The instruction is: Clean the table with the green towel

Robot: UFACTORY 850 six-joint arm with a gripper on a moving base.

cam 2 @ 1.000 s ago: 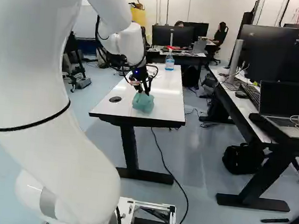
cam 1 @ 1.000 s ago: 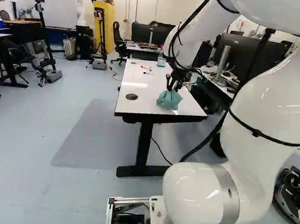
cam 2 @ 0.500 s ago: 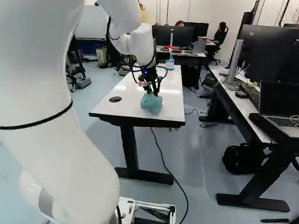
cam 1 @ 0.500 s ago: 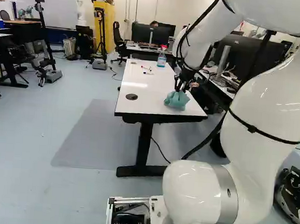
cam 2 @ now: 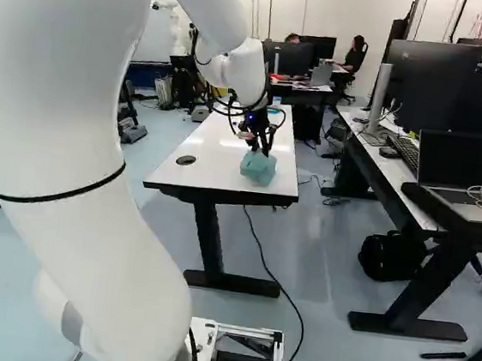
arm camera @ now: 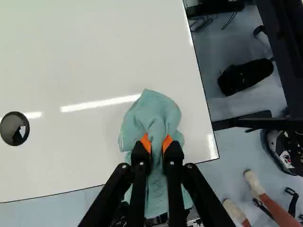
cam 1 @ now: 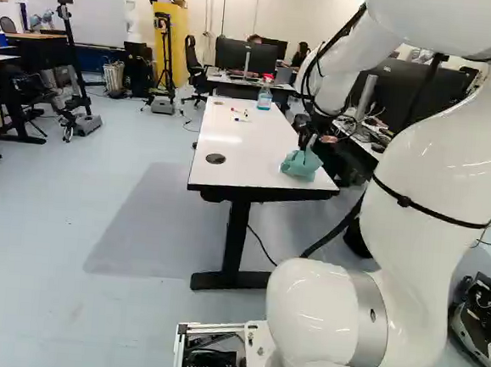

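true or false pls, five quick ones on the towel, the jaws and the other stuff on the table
1. The jaws are closed on the green towel. True.
2. The green towel is spread out flat on the white table. False: it is bunched up.
3. The spray bottle stands upright toward the far end of the white table. True.
4. The green towel covers the round dark insert in the tabletop. False: the insert is uncovered, off to one side of the towel.
5. The markers lie nearer the spray bottle than the green towel does. True.
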